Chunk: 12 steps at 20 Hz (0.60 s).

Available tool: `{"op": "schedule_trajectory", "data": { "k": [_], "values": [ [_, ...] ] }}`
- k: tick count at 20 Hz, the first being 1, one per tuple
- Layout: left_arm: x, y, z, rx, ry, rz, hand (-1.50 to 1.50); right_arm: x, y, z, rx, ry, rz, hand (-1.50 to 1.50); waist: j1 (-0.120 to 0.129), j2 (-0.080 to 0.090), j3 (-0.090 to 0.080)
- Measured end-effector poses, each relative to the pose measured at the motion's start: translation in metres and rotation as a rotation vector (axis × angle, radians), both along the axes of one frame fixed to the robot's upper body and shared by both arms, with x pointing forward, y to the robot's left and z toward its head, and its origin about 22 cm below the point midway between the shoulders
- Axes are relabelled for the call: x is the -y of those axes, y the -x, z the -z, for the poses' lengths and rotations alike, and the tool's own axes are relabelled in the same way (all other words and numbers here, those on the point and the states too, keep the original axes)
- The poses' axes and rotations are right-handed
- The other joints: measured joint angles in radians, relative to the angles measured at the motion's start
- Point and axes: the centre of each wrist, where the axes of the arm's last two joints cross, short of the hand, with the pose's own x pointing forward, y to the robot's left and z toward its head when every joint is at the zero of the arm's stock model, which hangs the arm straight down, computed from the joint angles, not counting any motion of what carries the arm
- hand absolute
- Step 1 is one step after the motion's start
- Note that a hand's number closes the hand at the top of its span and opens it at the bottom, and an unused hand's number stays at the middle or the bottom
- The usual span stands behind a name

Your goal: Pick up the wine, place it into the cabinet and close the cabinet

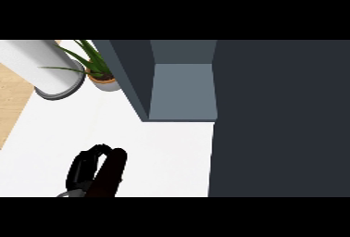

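Observation:
A dark wine bottle point(110, 172) shows at the lower left over the white counter point(164, 148), its neck pointing up the view. My left hand point(83, 167) sits against the bottle's left side with its fingers curled round it, so it is shut on the bottle. The bottle's base is cut off at the lower edge. The cabinet point(181, 90) stands open at the top middle, its grey-blue shelf bare. Its dark door point(280, 120) swings out and fills the right of the view. My right hand does not show.
A tall white cylinder point(46, 65) stands at the back left on a grey base. Beside it is a small potted plant point(99, 74), close to the cabinet's left wall point(130, 78). A wooden floor shows past the counter's left edge.

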Motion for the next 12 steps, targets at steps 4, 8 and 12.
{"op": "schedule_trajectory", "data": {
  "k": [4, 8, 12],
  "values": [
    [0.004, 0.016, 0.000, 0.032, 0.030, -0.031, 1.50, -0.002, -0.003, 0.000, 0.001, -0.001, 0.004, -1.50, 0.004, 0.001, 0.000],
    [0.017, 0.033, -0.001, 0.035, 0.087, -0.020, 1.50, -0.003, -0.004, -0.001, 0.004, -0.007, 0.002, -1.50, 0.005, 0.004, -0.003],
    [0.031, 0.041, -0.018, 0.066, 0.130, -0.002, 1.50, -0.006, 0.000, 0.003, 0.004, -0.017, -0.006, -1.50, 0.003, 0.007, -0.006]
  ]
}}
